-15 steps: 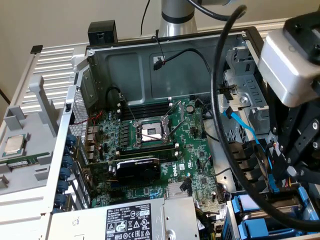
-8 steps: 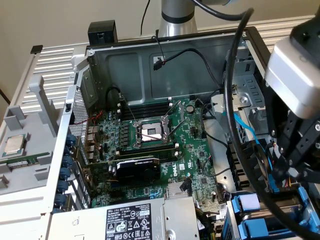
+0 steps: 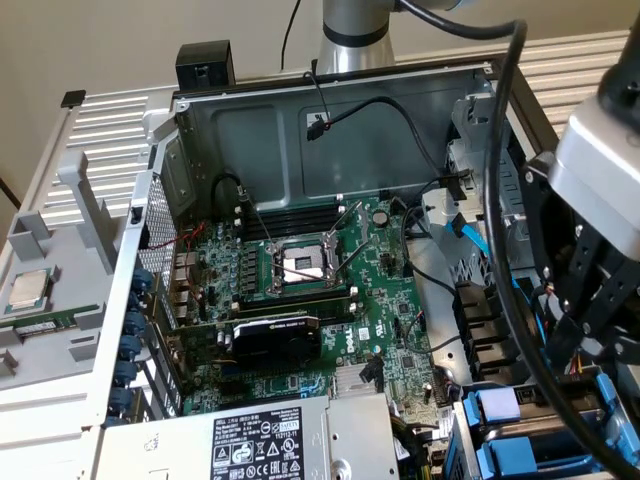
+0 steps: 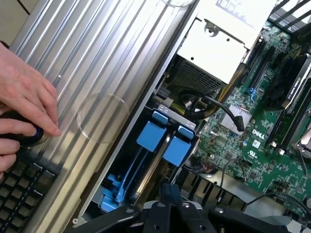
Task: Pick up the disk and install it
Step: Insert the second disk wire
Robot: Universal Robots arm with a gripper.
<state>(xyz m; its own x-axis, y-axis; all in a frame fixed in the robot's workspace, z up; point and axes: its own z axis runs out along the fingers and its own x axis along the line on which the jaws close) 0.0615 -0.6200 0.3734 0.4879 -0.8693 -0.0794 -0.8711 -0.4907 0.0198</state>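
Disk (image 4: 160, 145): blue plastic carrier tabs, seated in bay; claw (image 4: 170, 191) closed tight above, holding nothing.

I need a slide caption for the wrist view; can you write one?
Shut gripper above the blue-framed disk seated in the computer case's drive bay, beside the motherboard; a person's hand rests nearby.

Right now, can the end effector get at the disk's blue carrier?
Probably yes: the shut end effector hangs right over the blue carrier, and nothing appears to lie between them.
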